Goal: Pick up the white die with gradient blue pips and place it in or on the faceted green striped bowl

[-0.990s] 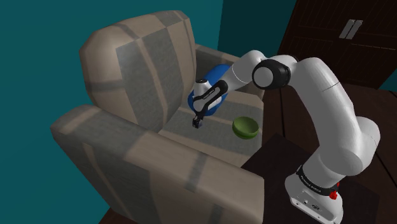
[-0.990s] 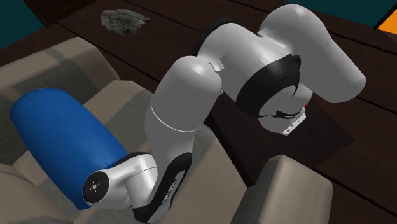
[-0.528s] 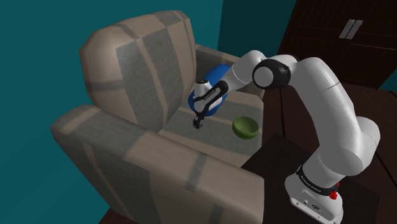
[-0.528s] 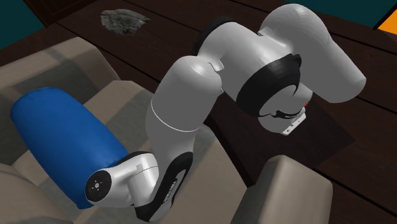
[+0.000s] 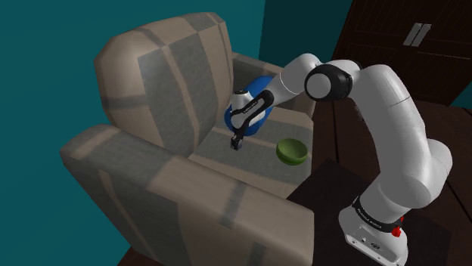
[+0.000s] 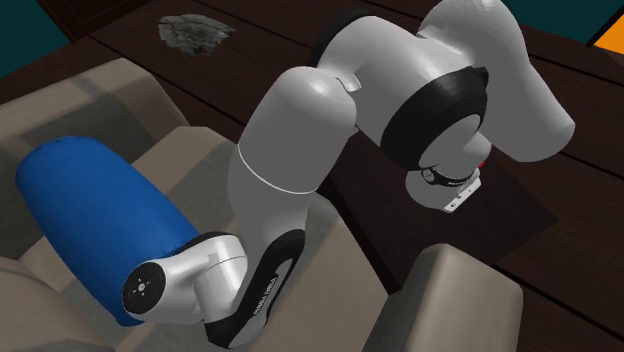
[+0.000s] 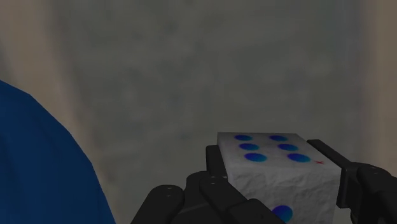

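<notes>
Claw (image 5: 237,142) with die (image 7: 278,170), higher above seat (image 5: 224,163)

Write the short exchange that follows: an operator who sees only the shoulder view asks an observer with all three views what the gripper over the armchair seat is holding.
Operator: In my shoulder view the gripper hangs over the armchair seat, beside the green bowl. Is anything in it?
Observer: Yes. The wrist view shows its two fingers clasping a white die between them.
Operator: Is it the right die?
Observer: Its pips are blue, and one visible face carries six of them.
</notes>
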You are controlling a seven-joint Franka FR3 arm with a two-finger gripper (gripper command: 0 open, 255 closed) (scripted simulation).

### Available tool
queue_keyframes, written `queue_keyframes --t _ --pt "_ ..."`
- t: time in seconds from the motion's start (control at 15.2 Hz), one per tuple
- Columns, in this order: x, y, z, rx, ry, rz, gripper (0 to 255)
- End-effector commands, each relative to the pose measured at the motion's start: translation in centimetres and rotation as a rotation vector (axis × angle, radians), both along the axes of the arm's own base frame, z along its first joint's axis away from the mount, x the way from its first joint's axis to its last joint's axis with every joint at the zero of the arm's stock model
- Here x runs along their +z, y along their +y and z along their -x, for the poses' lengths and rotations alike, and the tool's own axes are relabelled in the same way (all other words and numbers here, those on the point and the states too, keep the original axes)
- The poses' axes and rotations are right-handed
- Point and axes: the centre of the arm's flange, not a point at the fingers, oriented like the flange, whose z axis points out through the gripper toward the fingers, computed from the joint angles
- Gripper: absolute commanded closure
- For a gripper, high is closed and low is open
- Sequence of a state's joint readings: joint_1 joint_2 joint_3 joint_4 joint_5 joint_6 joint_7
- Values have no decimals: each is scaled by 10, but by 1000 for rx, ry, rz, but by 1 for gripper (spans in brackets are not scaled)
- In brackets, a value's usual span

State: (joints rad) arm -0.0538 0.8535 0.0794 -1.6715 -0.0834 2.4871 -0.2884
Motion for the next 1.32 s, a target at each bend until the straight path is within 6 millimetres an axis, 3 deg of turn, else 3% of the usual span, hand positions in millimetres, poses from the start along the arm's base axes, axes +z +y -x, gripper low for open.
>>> queue_keyframes --t 0.0,1.25 --pt "15 -29 -1 -40 -12 17 255" --pt "115 -29 -1 -40 -12 17 255"
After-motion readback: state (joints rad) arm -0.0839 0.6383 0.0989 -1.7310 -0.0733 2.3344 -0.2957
